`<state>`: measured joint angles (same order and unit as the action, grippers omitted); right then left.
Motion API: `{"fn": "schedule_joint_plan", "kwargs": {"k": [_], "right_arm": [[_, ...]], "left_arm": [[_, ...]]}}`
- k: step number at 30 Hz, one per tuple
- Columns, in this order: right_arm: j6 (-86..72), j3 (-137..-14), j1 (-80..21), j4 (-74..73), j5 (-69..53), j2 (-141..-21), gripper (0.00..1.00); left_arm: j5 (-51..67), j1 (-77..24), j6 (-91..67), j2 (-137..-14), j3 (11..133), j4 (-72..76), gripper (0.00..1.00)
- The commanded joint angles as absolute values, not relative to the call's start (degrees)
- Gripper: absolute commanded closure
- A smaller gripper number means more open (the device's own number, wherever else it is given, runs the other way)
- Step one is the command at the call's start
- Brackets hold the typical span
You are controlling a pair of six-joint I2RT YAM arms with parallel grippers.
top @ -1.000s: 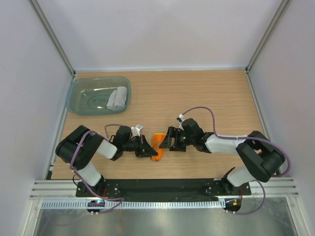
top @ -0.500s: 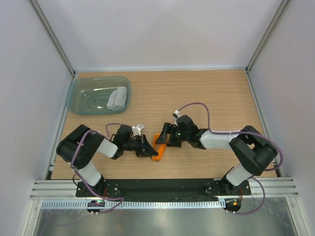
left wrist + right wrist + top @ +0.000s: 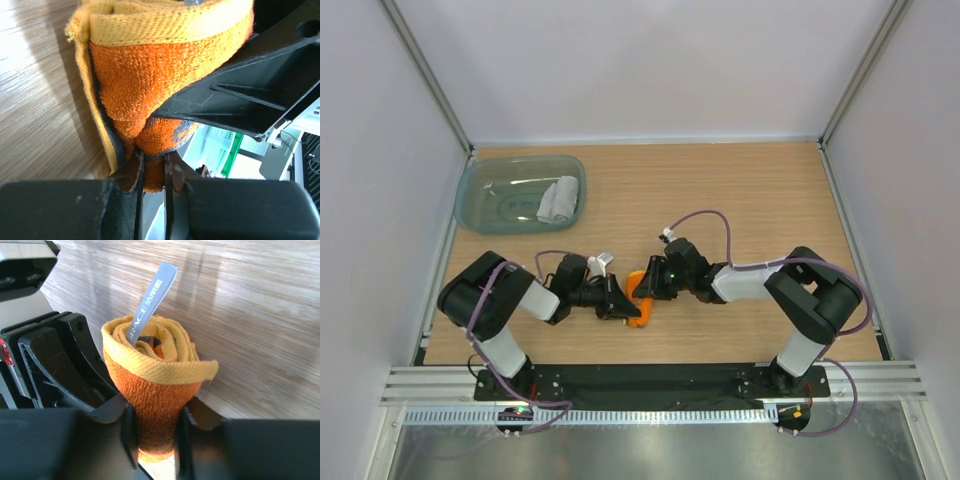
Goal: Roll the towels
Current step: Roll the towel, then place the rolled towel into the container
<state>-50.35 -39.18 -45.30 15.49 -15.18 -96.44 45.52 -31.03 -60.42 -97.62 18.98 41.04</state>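
My left fingers [image 3: 131, 172] pinch one end of the rolled orange towel [image 3: 639, 292], nearly closed on it. My right fingers [image 3: 196, 416] clamp the same roll from the other side, at the near middle of the desk [image 3: 740, 190]. The grey towel [image 3: 558, 200] lies bunched in the tub [image 3: 490, 205], far left.

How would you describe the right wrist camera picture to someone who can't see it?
A rolled orange towel with a yellow hem and a grey label poking from its centre is pinched in the right gripper; wooden table behind.
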Motion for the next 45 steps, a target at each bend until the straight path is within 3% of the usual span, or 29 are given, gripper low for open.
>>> {"fn": "schedule_joint_plan", "kwargs": {"k": [1, 3, 7, 13, 18, 27, 36, 45], "right_arm": [[-51.77, -38.67, -47.2, 20.47, -15.82, -98.0, 0.85], [-51.33, -38.67, -47.29, 20.22, -15.56, -97.21, 0.89], [-48.52, -39.9, -46.76, 15.39, -14.59, -91.87, 0.96], [-46.84, -42.97, -45.36, 7.04, -15.02, -84.47, 0.99], [-50.53, -46.75, -45.18, 4.31, -18.1, -77.88, 0.99], [-53.78, -49.57, -45.35, 1.93, -21.27, -71.28, 0.99], [-66.17, -47.29, -45.35, 17.12, -29.87, -69.17, 0.99], [-78.9, -49.39, -45.35, 24.17, -36.82, -70.05, 0.99]], "left_arm": [[37.26, -31.46, -54.4, -100.2, 15.47, 28.21, 1.0], [37.97, -31.46, -54.75, -96.43, 14.94, 27.78, 0.97], [36.13, -31.46, -53.62, -84.93, 15.99, 16.57, 0.68], [26.92, -31.46, -49.92, -62.25, 23.63, -7.69, 0.49], [23.73, -31.55, -49.13, -56.34, 27.68, -12.83, 0.44], [27.86, -31.73, -51.94, -54.67, 29.53, -6.69, 0.4], [34.54, -31.73, -60.02, -53.53, 25.23, 13.16, 0.37], [31.91, -31.73, -54.59, -49.22, 28.03, 8.28, 0.31]]}}
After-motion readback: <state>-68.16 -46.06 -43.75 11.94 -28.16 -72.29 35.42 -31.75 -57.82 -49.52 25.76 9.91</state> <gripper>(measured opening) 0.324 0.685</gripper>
